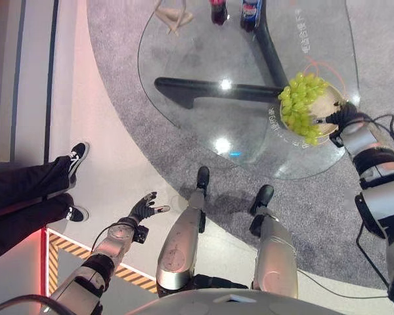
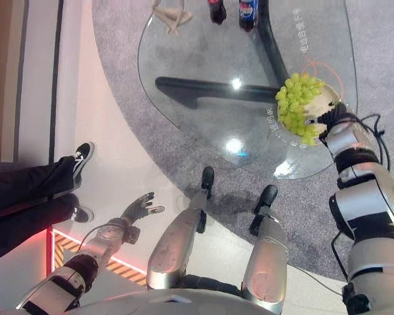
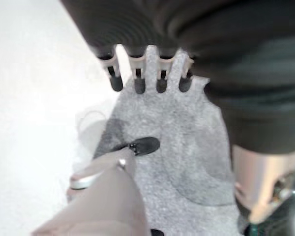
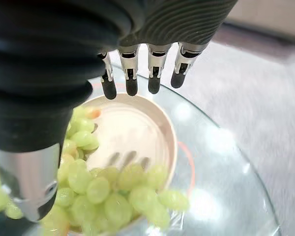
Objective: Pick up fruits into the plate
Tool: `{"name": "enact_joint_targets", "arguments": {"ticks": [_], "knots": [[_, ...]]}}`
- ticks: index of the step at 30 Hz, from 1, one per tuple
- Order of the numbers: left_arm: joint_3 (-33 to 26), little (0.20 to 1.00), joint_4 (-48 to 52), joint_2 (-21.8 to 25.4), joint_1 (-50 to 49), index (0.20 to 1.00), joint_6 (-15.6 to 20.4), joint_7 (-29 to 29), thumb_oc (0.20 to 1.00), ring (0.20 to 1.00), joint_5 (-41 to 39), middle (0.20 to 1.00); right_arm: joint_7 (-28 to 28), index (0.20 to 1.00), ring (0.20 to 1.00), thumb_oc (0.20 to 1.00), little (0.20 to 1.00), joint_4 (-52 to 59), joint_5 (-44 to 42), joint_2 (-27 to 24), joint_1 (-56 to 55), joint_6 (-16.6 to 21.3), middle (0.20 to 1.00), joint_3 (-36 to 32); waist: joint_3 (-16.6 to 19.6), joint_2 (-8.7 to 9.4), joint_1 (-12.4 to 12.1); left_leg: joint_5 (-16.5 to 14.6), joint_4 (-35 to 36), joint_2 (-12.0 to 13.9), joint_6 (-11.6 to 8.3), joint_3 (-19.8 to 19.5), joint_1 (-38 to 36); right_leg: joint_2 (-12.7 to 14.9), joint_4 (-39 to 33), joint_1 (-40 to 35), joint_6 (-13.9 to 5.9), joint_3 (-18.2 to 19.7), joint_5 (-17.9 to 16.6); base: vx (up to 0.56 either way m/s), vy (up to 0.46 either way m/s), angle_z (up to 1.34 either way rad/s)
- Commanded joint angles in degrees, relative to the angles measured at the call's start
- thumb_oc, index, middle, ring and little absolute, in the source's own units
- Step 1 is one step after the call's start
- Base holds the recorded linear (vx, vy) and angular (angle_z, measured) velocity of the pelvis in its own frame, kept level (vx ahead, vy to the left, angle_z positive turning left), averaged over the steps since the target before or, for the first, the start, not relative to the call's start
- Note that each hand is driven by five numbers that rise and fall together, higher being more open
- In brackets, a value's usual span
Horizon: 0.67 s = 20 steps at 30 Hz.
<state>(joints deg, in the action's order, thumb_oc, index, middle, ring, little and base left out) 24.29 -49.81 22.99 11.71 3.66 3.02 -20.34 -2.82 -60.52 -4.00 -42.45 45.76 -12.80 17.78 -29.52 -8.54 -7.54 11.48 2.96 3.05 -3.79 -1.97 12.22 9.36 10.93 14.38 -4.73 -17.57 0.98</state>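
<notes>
Our right hand [image 4: 137, 73] hovers with fingers straight and empty directly above the plate [image 4: 157, 123]; the grapes [image 1: 302, 108] drape its near rim.

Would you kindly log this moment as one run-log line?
right hand: open, above plate | green grapes: on plate, glass table | left hand: open, idle over floor

Glass table [image 1: 203, 72] on grey carpet [image 1: 118, 39], two bottles [image 1: 234, 12] (far edge), person's legs [image 1: 26, 190] in black trousers
</notes>
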Motion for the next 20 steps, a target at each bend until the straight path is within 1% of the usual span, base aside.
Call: {"name": "enact_joint_targets", "arguments": {"ticks": [1, 3, 4, 5, 6, 7, 9, 10, 12, 14, 17, 20], "knots": [[-2.76, 1.0, -6.36, -0.08, -1.52, 1.0, -1.8, 0.85, 1.0, 1.0, -1.14, 1.0, 0.2, 1.0, 1.0, 1.0, 1.0, 2.43, -12.3, 3.01, -9.66, 4.82, 1.0, -1.89, 4.04, 6.55, 3.0, -5.21, -0.62, -2.11, 0.93, 4.51, -3.13, -3.41, -5.81, -3.44, -0.33, 3.05, -4.69, 0.12, -0.007, -0.13], [-3.91, 1.0, -8.97, -1.04, -2.25, 1.0, -2.6, 0.76, 1.0, 1.0, 0.18, 1.0, 1.32, 1.0, 1.0, 1.0, 1.0, 4.65, -16.55, 7.96, -18.43, 8.36, 1.0, -4.95, 6.06, 7.6, 4.11, -5.7, 0.27, -1.69, 0.79, 5.33, -5.39, -3.51, -7.45, -5.8, -0.57, 3.5, -4.97, 0.15, -0.011, -0.17], [-4.25, 1.0, -9.93, -1.46, -2.68, 1.0, -2.88, 0.55, 1.0, 1.0, 0.42, 1.0, 2.22, 1.0, 1.0, 1.0, 1.0, 5.16, -18.83, 9.66, -21.27, 9.19, 1.0, -6.11, 6.87, 7.95, 4.47, -5.86, 0.5, -1.56, 0.75, 5.69, -6.21, -3.47, -7.96, -6.57, -0.7, 3.7, -5.13, 0.16, -0.001, -0.22], [-5.1, 1.0, -11.68, -2.54, -3.32, 1.0, -2.53, 0.35, 1.0, 1.0, 0.19, 1.0, 4.36, 1.0, 1.0, 1.0, 1.0, 5.29, -21.09, 12.44, -25.65, 11.64, 1.0, -7.36, 8.25, 8.41, 5.13, -6.18, 0.64, -1.32, 0.73, 6.35, -7.38, -3.33, -8.56, -7.67, -0.89, 3.93, -5.37, 0.13, 0.004, -0.19], [-5.61, 1.0, -12.26, -2.97, -3.6, 1.0, -2.23, 0.23, 1.0, 1.0, 0.55, 1.0, 5.78, 1.0, 1.0, 1.0, 1.0, 5.28, -22.12, 13.48, -27.29, 12.47, 1.0, -7.83, 8.86, 8.59, 5.35, -6.36, 0.7, -1.24, 0.72, 6.64, -7.88, -3.28, -8.83, -8.15, -0.96, 4.01, -5.43, 0.17, 0.006, -0.12], [-6.81, 1.0, -12.94, -3.64, -4.23, 1.0, -2.26, -0.18, 1.0, 1.0, 2.15, 1.0, 7.57, 1.0, 1.0, 1.0, 1.0, 4.85, -23.84, 15.94, -30.6, 12.87, 1.0, -8.98, 10.27, 8.91, 5.83, -6.7, 0.71, -1.18, 0.7, 7.2, -8.94, -3.18, -9.32, -9.18, -1.08, 4.19, -5.5, 0.15, 0.001, -0.14], [-7.83, 1.0, -14.84, -4.99, -5.52, 1.0, -2.16, -0.35, 1.0, 1.0, 2.78, 1.0, 9.85, 1.0, 1.0, 1.0, 1.0, 1.25, -26.3, 21.67, -36.4, 14.99, 1.0, -9.88, 13.0, 9.27, 6.56, -7.3, 0.69, -1.08, 0.76, 8.44, -10.9, -3.01, -10.17, -11.16, -1.26, 4.42, -5.67, 0.19, 0.005, -0.19], [-8.14, 1.0, -15.61, -5.61, -6.09, 1.0, -2.19, -0.2, 1.0, 1.0, 3.43, 1.0, 11.44, 1.0, 1.0, 1.0, 1.0, -1.0, -27.67, 23.42, -37.98, 14.51, 1.0, -10.47, 14.05, 9.29, 6.79, -7.56, 0.68, -1.09, 0.78, 8.81, -11.73, -2.99, -10.51, -12.03, -1.27, 4.44, -5.67, 0.16, 0.013, -0.15], [-8.45, 1.0, -18.16, -7.13, -6.94, 1.0, -1.46, 0.15, 1.0, 1.0, 4.34, 1.0, 13.89, 1.0, 1.0, 1.0, 1.0, -6.05, -28.27, 25.88, -40.19, 14.92, 1.0, -11.35, 15.89, 9.2, 7.12, -7.92, 0.8, -1.2, 0.77, 9.16, -13.09, -3.13, -11.23, -13.63, -1.3, 4.57, -5.64, 0.12, 0.03, -0.17], [-8.64, 1.0, -19.98, -8.22, -7.68, 1.0, -0.96, 0.82, 1.0, 1.0, 5.06, 1.0, 14.65, 1.0, 1.0, 1.0, 1.0, -8.64, -27.56, 27.39, -41.63, 14.12, 1.0, -11.51, 17.24, 9.08, 7.44, -8.25, 0.89, -1.28, 0.82, 9.35, -14.15, -3.25, -11.81, -14.82, -1.26, 4.84, -5.59, 0.07, 0.045, -0.12], [-8.67, 1.0, -22.09, -10.18, -8.8, 1.0, -1.36, 1.2, 1.0, 1.0, 6.79, 1.0, 14.77, 1.0, 1.0, 1.0, 1.0, -12.12, -21.7, 29.48, -43.57, 12.8, 1.0, -10.5, 19.04, 8.82, 8.09, -8.68, 1.25, -1.39, 0.85, 9.55, -15.88, -3.37, -12.85, -16.56, -1.25, 5.36, -5.73, 0.04, 0.059, -0.17], [-8.97, 1.0, -23.19, -11.12, -9.41, 1.0, -3.29, 1.47, 1.0, 1.0, 7.51, 1.0, 13.94, 1.0, 1.0, 1.0, 1.0, -14.94, -16.78, 30.37, -44.93, 10.67, 1.0, -8.62, 20.32, 8.67, 8.48, -9.08, 1.6, -1.52, 0.94, 9.77, -17.2, -3.37, -13.98, -18.11, -1.25, 5.82, -5.86, 0.03, 0.048, -0.14]]}}
